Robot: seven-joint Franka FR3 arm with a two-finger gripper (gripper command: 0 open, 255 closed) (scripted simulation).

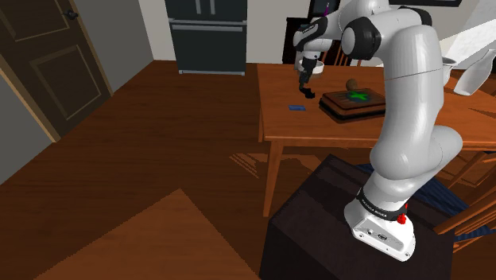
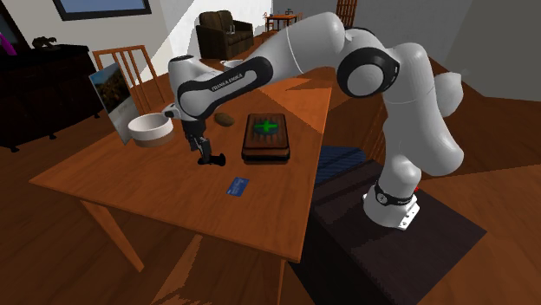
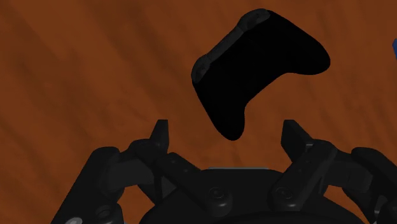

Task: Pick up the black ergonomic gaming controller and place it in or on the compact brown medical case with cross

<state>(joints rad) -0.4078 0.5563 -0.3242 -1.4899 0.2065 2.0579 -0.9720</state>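
- Blue item [image 3: 394,52]: cut off by the picture's edge, kind unclear.
- Small brown round object [image 2: 225,119], just left of the case [image 2: 266,137]: too small to identify.
- Controller [image 2: 213,159]: partly hidden under the black gripper [image 2: 202,149], outlines merging.

White bowl [image 2: 149,130], blue card [image 2: 237,186]

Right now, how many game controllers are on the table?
1. The black controller lies on the table, below the open gripper and not held, a little way from the brown case. The arm may hide part of the table.
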